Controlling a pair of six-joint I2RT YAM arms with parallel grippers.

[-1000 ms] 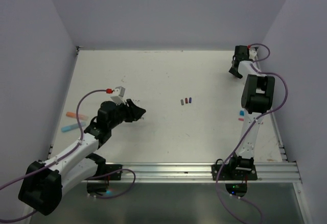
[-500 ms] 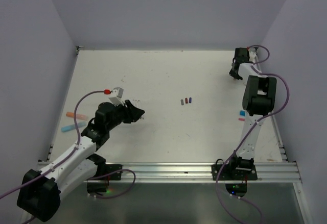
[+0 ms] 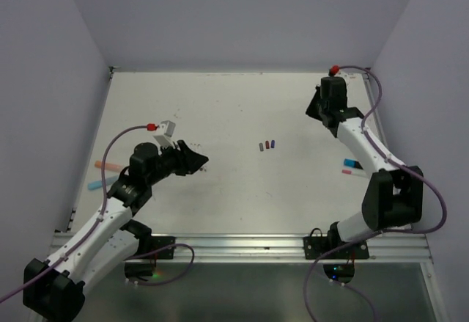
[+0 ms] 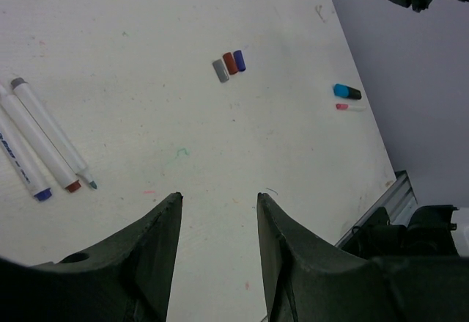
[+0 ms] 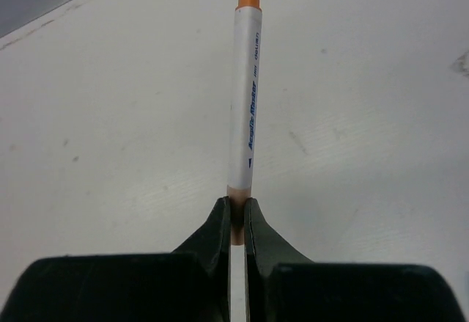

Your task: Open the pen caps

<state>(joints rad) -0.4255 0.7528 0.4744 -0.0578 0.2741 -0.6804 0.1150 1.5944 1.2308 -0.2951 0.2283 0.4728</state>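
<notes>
One capped pen (image 5: pixel 245 94) sits in my right gripper (image 5: pixel 235 208), whose jaws are clamped tight on its near end, right on what I take to be the brownish-orange cap (image 5: pixel 235 191). That puts it over the far right part of the table (image 3: pixel 242 109), and I cannot tell whether its far end clears the surface. Its long axis runs crosswise to the fingers, at about a right angle to the gripper, with the white printed barrel leading away to a small orange end plug (image 5: pixel 248 1) at the far tip. My left gripper (image 4: pixel 218 197) hangs half open and empty, well apart on the left side, near three uncapped pens (image 4: pixel 40 142); three loose caps (image 4: pixel 229 64) lie mid-table. I judge this as the start of an uncapping: next the two arms must meet, the left jaws closing across the barrel, then a straight pull along the pen's axis, without bending it.
</notes>
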